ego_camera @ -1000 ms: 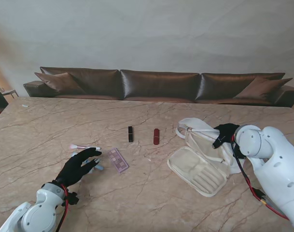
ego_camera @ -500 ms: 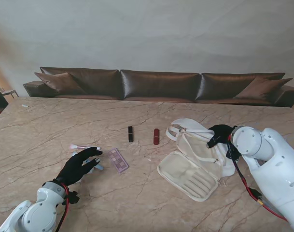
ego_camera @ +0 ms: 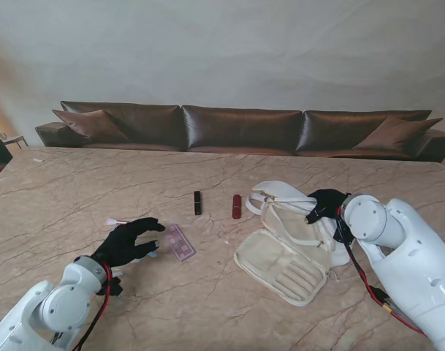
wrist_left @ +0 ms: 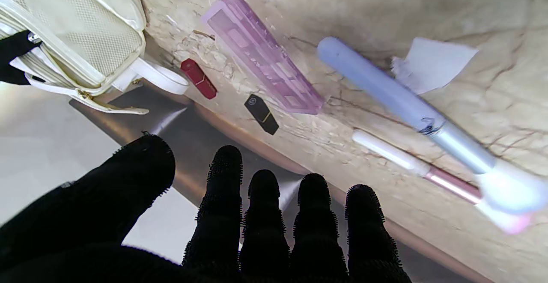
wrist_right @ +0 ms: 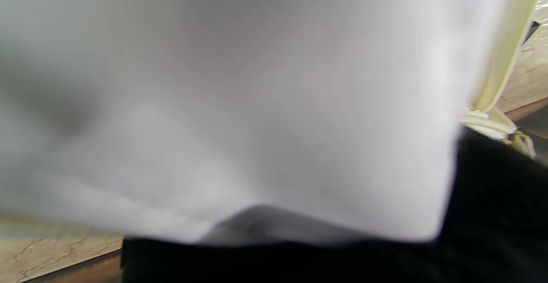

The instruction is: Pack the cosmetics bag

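Observation:
The cream cosmetics bag [ego_camera: 284,257] lies open on the marble table, right of centre, with its brush-slot flap towards me. My right hand [ego_camera: 326,205] is shut on the bag's far rim; white bag fabric [wrist_right: 257,103] fills the right wrist view. My left hand [ego_camera: 127,243] hovers open at the left, over a blue-handled brush [wrist_left: 398,101] and next to a thin pink brush [wrist_left: 411,165]. Just right of that hand lies a pink palette [ego_camera: 178,243]. Farther off are a black lipstick [ego_camera: 198,202] and a red lipstick [ego_camera: 237,206].
A scrap of white paper [wrist_left: 432,62] lies beside the blue brush. A brown leather sofa [ego_camera: 237,128] runs along the table's far edge. The bag's white handle loop [ego_camera: 277,190] lies close to the red lipstick.
My right hand has dragged the bag leftward, towards the red lipstick. My left hand has shifted slightly right and farther from me above the brushes.

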You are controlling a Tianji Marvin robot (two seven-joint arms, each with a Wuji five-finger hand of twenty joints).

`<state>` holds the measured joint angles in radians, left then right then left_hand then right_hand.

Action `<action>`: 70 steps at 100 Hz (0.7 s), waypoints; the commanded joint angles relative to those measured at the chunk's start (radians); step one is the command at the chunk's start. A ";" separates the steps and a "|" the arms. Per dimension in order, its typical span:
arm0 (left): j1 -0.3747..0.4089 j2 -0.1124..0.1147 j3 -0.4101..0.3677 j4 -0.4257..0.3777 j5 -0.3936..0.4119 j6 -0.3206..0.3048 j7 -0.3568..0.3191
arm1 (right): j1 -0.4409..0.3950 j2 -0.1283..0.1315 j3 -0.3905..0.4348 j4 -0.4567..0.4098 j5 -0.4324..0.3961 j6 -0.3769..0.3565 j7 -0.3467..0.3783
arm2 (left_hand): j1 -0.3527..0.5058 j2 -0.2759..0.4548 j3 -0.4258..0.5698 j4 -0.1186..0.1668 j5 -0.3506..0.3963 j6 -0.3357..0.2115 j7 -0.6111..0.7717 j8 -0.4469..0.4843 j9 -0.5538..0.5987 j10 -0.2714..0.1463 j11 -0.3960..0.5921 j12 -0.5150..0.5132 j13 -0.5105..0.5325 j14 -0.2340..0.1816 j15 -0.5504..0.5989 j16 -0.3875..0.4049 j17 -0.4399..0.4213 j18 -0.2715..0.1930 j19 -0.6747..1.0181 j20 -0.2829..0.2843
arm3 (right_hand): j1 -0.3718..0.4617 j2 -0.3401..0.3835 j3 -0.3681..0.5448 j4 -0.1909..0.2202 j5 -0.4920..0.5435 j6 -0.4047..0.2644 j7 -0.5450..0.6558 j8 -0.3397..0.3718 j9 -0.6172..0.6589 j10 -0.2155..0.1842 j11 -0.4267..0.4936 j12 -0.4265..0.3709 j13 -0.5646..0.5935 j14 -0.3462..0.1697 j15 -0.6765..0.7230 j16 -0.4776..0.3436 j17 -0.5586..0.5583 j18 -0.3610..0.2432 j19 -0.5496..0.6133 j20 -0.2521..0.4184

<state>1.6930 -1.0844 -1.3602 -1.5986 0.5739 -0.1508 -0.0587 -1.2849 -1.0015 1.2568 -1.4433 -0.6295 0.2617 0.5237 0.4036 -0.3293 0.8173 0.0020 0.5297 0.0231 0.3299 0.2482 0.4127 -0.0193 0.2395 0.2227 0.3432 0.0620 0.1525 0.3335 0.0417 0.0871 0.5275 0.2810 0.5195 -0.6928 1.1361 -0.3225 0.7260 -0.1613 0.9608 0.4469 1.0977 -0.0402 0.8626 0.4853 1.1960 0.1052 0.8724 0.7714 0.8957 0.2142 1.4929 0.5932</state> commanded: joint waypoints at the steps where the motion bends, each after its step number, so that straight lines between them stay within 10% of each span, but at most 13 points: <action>1: -0.022 0.000 0.013 -0.008 0.016 0.008 -0.018 | -0.017 -0.013 -0.007 -0.025 0.008 0.000 0.001 | 0.038 -0.064 0.070 -0.041 -0.037 -0.014 0.041 0.015 0.017 -0.027 0.029 0.016 0.023 -0.032 0.011 0.016 -0.004 -0.027 0.022 0.015 | 0.097 0.074 0.102 0.008 0.078 -0.142 0.085 -0.017 0.058 -0.006 0.007 -0.007 0.092 0.004 0.057 0.007 0.039 0.013 0.063 0.008; 26: -0.111 0.013 0.105 0.020 0.152 0.039 -0.021 | -0.031 -0.016 -0.005 -0.038 0.024 -0.005 -0.013 | 0.241 -0.250 0.309 -0.084 -0.088 -0.112 0.048 0.017 -0.003 -0.046 0.064 0.059 -0.069 0.006 0.041 0.060 -0.081 0.012 0.055 0.063 | 0.094 0.068 0.109 0.008 0.083 -0.138 0.085 -0.027 0.065 -0.002 0.011 -0.009 0.104 0.003 0.068 0.009 0.054 0.012 0.082 0.014; 44: -0.179 0.019 0.182 0.058 0.181 0.064 -0.042 | -0.045 -0.020 -0.002 -0.051 0.033 -0.007 -0.031 | 0.384 -0.256 0.316 -0.090 -0.123 -0.175 0.104 0.045 -0.121 -0.044 0.076 0.125 -0.215 0.022 0.073 0.112 -0.100 -0.001 -0.139 0.053 | 0.094 0.064 0.114 0.008 0.088 -0.138 0.088 -0.029 0.069 0.000 0.013 -0.010 0.107 0.004 0.075 0.011 0.059 0.011 0.091 0.020; 70: -0.257 0.033 0.269 0.126 0.198 0.078 -0.111 | -0.055 -0.023 0.004 -0.050 0.043 -0.009 -0.044 | 0.527 -0.210 0.278 -0.074 -0.216 -0.179 0.100 0.035 -0.233 -0.018 -0.057 0.113 -0.294 0.017 -0.034 0.116 -0.112 -0.016 -0.390 0.202 | 0.092 0.060 0.118 0.008 0.090 -0.136 0.088 -0.032 0.073 0.002 0.014 -0.010 0.109 0.004 0.086 0.013 0.066 0.013 0.096 0.026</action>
<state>1.4416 -1.0485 -1.1024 -1.5018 0.7692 -0.0772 -0.1884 -1.3320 -1.0155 1.2628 -1.4875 -0.5936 0.2568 0.4787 0.8906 -0.5501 1.0977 -0.0649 0.3489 -0.1306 0.4285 0.2861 0.2221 -0.0425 0.2272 0.3354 0.0924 0.0822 0.1520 0.4327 -0.0547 0.0904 0.1810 0.4334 0.5195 -0.6976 1.1455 -0.3225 0.7472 -0.1449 0.9707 0.4167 1.1194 -0.0244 0.8626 0.4709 1.2119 0.1162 0.9066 0.7854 0.9276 0.2200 1.5344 0.6055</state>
